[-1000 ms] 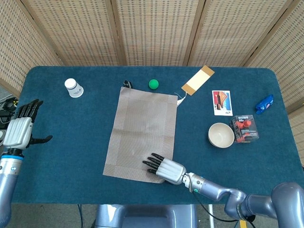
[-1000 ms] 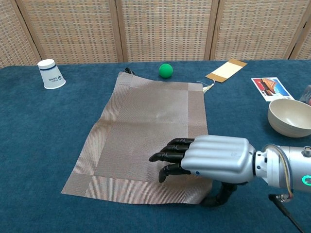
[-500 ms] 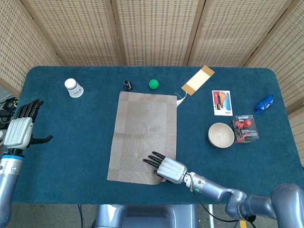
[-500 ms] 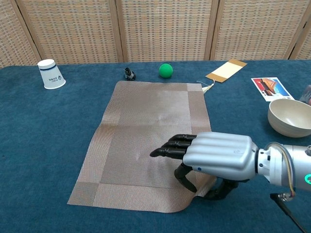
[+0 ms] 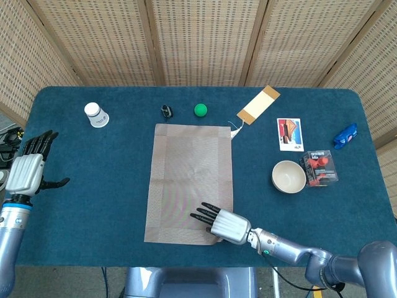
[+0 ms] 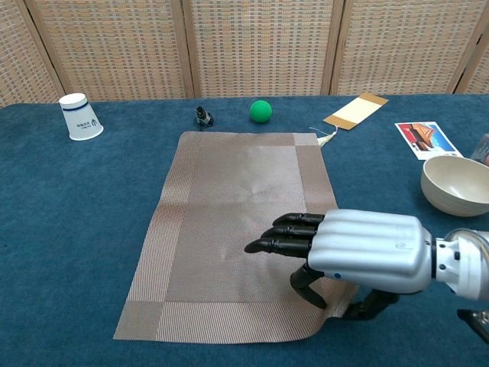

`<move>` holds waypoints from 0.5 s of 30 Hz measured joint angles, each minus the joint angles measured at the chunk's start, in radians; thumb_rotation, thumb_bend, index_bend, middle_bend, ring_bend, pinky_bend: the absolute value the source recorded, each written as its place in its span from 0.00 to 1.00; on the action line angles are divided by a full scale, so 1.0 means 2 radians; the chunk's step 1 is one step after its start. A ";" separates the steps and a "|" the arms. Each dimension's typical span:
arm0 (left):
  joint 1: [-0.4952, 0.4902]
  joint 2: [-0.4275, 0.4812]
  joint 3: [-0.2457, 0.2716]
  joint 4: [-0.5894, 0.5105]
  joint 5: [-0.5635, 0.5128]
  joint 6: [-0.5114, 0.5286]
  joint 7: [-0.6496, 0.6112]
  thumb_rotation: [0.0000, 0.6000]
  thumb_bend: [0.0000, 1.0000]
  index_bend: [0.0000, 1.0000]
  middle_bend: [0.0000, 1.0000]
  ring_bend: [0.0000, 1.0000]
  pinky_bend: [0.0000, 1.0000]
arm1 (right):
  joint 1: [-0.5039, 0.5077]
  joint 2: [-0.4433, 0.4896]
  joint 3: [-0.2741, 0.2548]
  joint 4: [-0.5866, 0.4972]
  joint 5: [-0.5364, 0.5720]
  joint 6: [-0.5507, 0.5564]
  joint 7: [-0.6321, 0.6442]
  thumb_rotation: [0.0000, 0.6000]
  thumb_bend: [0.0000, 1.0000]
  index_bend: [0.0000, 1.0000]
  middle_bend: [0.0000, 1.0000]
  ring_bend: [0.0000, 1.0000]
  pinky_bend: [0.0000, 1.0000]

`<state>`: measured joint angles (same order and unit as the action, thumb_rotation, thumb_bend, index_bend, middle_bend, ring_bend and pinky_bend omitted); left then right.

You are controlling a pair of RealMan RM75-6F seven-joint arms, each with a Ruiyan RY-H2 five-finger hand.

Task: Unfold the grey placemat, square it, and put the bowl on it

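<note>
Now, from the head camera, the grey placemat (image 5: 190, 183) lies unfolded mid-table, and the right hand (image 5: 221, 221) sits on its near right corner, palm down, dark fingers (image 5: 205, 214) reaching left across the weave. Over at the far left edge the left hand (image 5: 28, 169) hangs upright, fingers spread, holding nothing. The bowl (image 5: 288, 176) stands well right of the mat, just beside a red packet (image 5: 319, 168).

Down at chest level, the right hand (image 6: 359, 251) is gripping that near corner of the placemat (image 6: 233, 229) between a curled index finger and the thumb. The bowl (image 6: 456, 184) waits at the right edge.
</note>
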<state>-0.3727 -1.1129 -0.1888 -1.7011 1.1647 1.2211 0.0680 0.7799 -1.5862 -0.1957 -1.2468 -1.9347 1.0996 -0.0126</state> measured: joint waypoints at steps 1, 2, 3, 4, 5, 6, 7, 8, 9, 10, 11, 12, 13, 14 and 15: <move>0.000 0.000 0.000 0.000 0.000 0.000 0.001 1.00 0.00 0.00 0.00 0.00 0.00 | 0.000 0.004 -0.005 0.002 -0.007 0.005 0.000 1.00 0.58 0.68 0.01 0.00 0.00; 0.000 0.000 0.000 -0.001 0.000 0.001 0.001 1.00 0.00 0.00 0.00 0.00 0.00 | 0.000 0.008 -0.010 0.004 -0.015 0.011 0.000 1.00 0.58 0.68 0.02 0.00 0.00; 0.000 0.000 0.000 -0.001 0.000 0.001 0.002 1.00 0.00 0.00 0.00 0.00 0.00 | 0.000 0.015 -0.018 0.006 -0.025 0.019 0.001 1.00 0.58 0.68 0.02 0.00 0.00; 0.000 -0.001 0.000 -0.001 0.000 0.001 0.003 1.00 0.00 0.00 0.00 0.00 0.00 | -0.001 0.020 -0.022 0.007 -0.031 0.025 0.000 1.00 0.58 0.68 0.02 0.00 0.00; 0.000 -0.001 0.000 -0.001 0.000 0.002 0.004 1.00 0.00 0.00 0.00 0.00 0.00 | -0.001 0.025 -0.026 0.008 -0.038 0.032 -0.001 1.00 0.58 0.68 0.02 0.00 0.00; 0.000 -0.001 0.001 -0.002 0.000 0.002 0.004 1.00 0.00 0.00 0.00 0.00 0.00 | -0.001 0.031 -0.031 0.010 -0.048 0.042 -0.003 1.00 0.58 0.68 0.02 0.00 0.00; 0.000 -0.001 0.001 -0.002 0.001 0.002 0.005 1.00 0.00 0.00 0.00 0.00 0.00 | -0.002 0.036 -0.036 0.012 -0.056 0.049 -0.005 1.00 0.58 0.68 0.02 0.00 0.00; 0.000 -0.002 0.001 -0.003 0.001 0.002 0.007 1.00 0.00 0.00 0.00 0.00 0.00 | -0.002 0.042 -0.040 0.014 -0.063 0.056 -0.006 1.00 0.58 0.68 0.03 0.00 0.00; 0.000 -0.002 0.002 -0.003 0.001 0.002 0.008 1.00 0.00 0.00 0.00 0.00 0.00 | -0.002 0.051 -0.047 0.017 -0.074 0.065 -0.008 1.00 0.58 0.68 0.03 0.00 0.00; 0.001 -0.003 0.002 -0.004 0.002 0.003 0.010 1.00 0.00 0.00 0.00 0.00 0.00 | -0.002 0.058 -0.052 0.019 -0.082 0.072 -0.010 1.00 0.57 0.68 0.03 0.00 0.00; 0.001 -0.003 0.003 -0.005 0.002 0.004 0.012 1.00 0.00 0.00 0.00 0.00 0.00 | -0.001 0.065 -0.056 0.022 -0.091 0.078 -0.013 1.00 0.57 0.68 0.03 0.00 0.00; 0.001 -0.004 0.003 -0.005 0.002 0.004 0.013 1.00 0.00 0.00 0.00 0.00 0.00 | -0.001 0.074 -0.061 0.026 -0.102 0.086 -0.017 1.00 0.57 0.68 0.04 0.00 0.00; 0.001 -0.004 0.003 -0.006 0.002 0.005 0.015 1.00 0.00 0.00 0.00 0.00 0.00 | 0.000 0.080 -0.065 0.029 -0.111 0.092 -0.022 1.00 0.56 0.68 0.04 0.00 0.00; 0.001 -0.005 0.003 -0.006 0.002 0.005 0.017 1.00 0.00 0.00 0.00 0.00 0.00 | 0.001 0.085 -0.068 0.033 -0.120 0.098 -0.028 1.00 0.56 0.68 0.04 0.00 0.00; 0.001 -0.005 0.004 -0.007 0.002 0.005 0.018 1.00 0.00 0.00 0.00 0.00 0.00 | 0.001 0.091 -0.073 0.039 -0.132 0.107 -0.036 1.00 0.56 0.68 0.04 0.00 0.00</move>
<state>-0.3708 -1.1236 -0.1814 -1.7151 1.1685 1.2315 0.1034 0.7823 -1.4045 -0.3415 -1.1687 -2.1991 1.3132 -0.0836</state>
